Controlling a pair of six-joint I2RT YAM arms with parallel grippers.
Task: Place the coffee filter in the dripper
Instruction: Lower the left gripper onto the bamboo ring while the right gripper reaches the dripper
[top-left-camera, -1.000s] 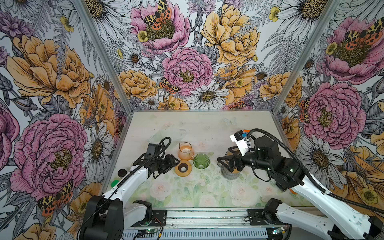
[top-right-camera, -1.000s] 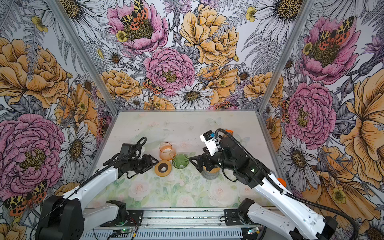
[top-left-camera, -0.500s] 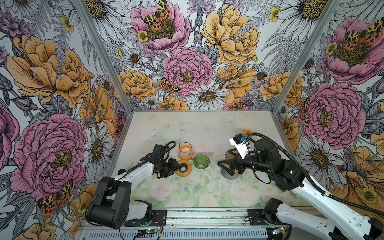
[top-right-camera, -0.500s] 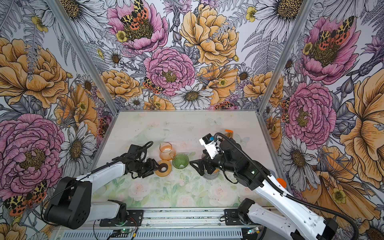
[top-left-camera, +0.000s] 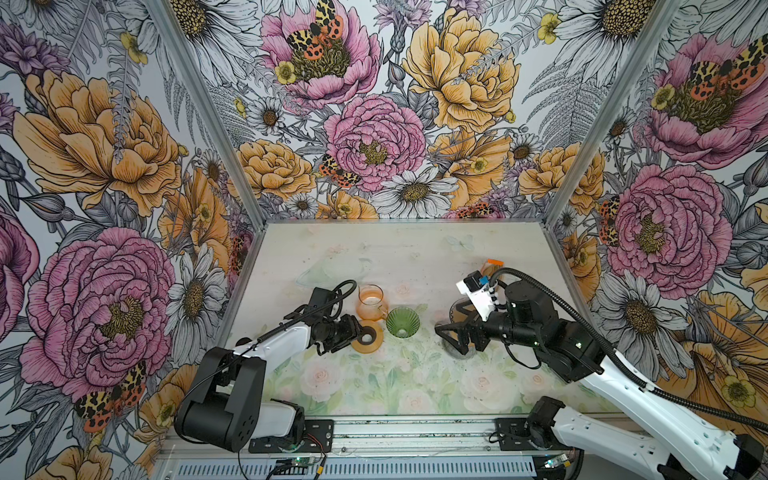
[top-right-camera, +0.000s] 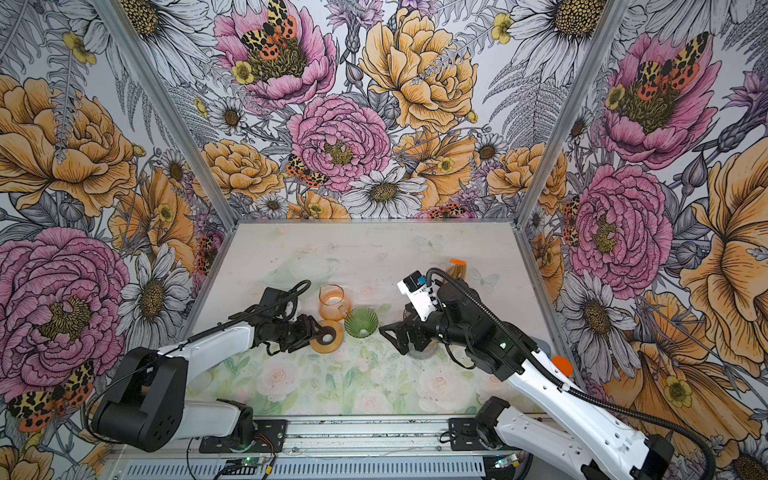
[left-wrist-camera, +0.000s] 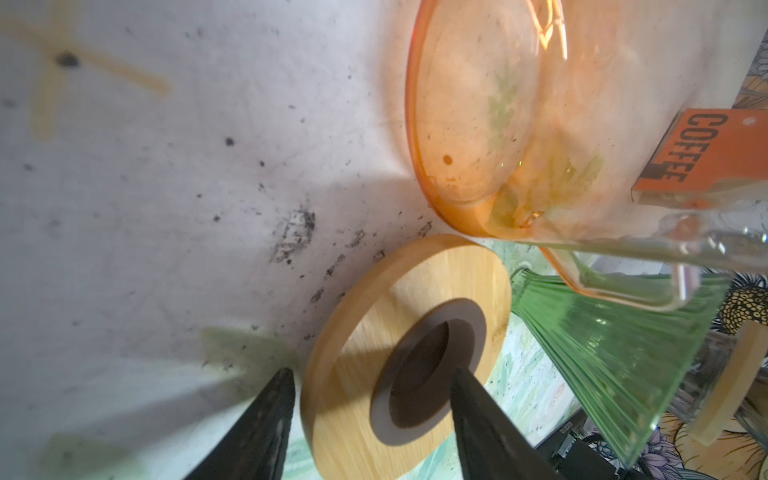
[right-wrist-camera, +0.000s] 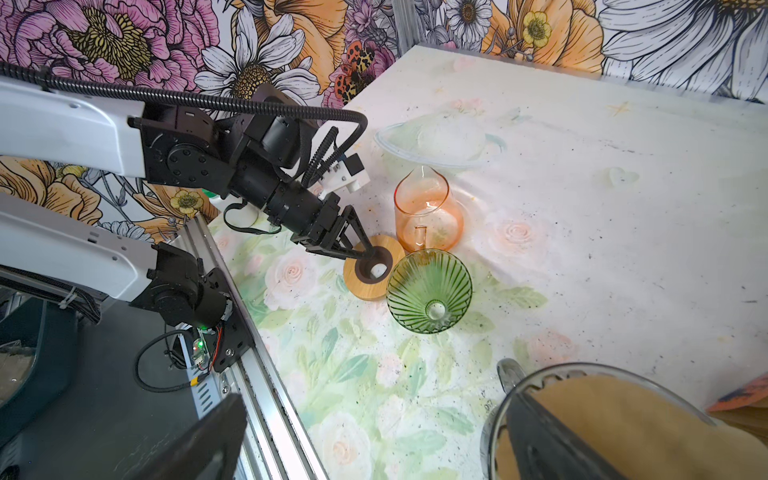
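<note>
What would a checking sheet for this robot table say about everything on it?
Surface: flowery mat, sprinkled with dark specks.
Job's things: green dripper empty, no filter yet; brown filters stacked in a glass jar.
Clutter: orange carafe, wooden ring, orange coffee box, clear dish.
Pincers: left pincer straddles the ring's rim, grip unclear; right pincer open, held above the jar.
Cables: ribbed black hose along the left arm.
Surroundings: flower-papered walls on three sides.
</note>
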